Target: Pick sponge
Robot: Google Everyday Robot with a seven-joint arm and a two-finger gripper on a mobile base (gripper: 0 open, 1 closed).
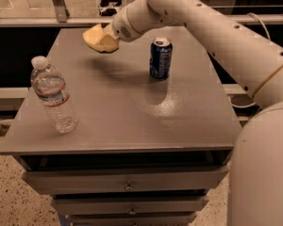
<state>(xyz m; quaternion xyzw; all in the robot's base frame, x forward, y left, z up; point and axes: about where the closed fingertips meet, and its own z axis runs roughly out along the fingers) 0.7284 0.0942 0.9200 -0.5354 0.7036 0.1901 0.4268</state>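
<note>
Camera view: one angle, looking down across the surface.
Tool: up at the far left end, pinching the sponge between its fingers.
Sponge: pale yellow, in the tool's grip, clear of the surface, with a shadow under it.
Arm: reaches in from the right, passing above the soda can.
Soda can: blue, upright, near the middle back.
Water bottle: clear, white cap, standing front left.
Drawers: stacked below the surface.
</note>
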